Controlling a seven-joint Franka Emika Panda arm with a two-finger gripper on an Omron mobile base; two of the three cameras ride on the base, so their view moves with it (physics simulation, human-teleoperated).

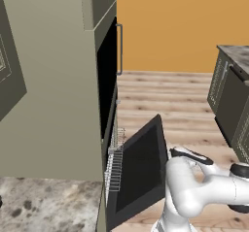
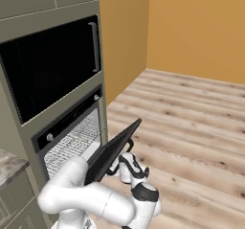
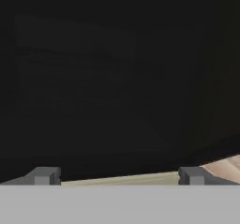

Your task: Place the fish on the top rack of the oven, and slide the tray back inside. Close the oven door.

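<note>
Left base view: oven door (image 1: 141, 168) hangs part-open, tilted approx. halfway between flat and upright, dark inner face toward the cavity. Top rack (image 1: 115, 165) seen edge-on as a thin strip of silver bars at the oven mouth; can't tell how far in it sits from here. Arm's white elbow and forearm are low right, just beside the door's outer edge; wrist partly cut by the frame edge, gripper itself hidden behind the arm/door.

Right base view: same door (image 2: 112, 151) seen nearly edge-on, a dark slab slanting up to the right, its lower part covered by the arm. Rack (image 2: 72, 142) shows as a pale wire grid inside the lower oven opening, below the control strip w/ knobs. Fish can't be made out on it; bars too fine and the door and arm hide part of the grid. Upper oven (image 2: 48, 70) w/ black glass and a silver handle is shut. Wrist is under the door's outer side, near its raised edge; contact not clear.

Hand view: almost all black, a dark flat surface very close, prob. the door, no detail readable. Gripper (image 3: 117, 177) fingertips (image 3: 43, 175) stand wide apart at the bottom, nothing between them, so released. A pale olive strip and a sliver of wood floor (image 3: 227, 168) peek in low right.
</note>
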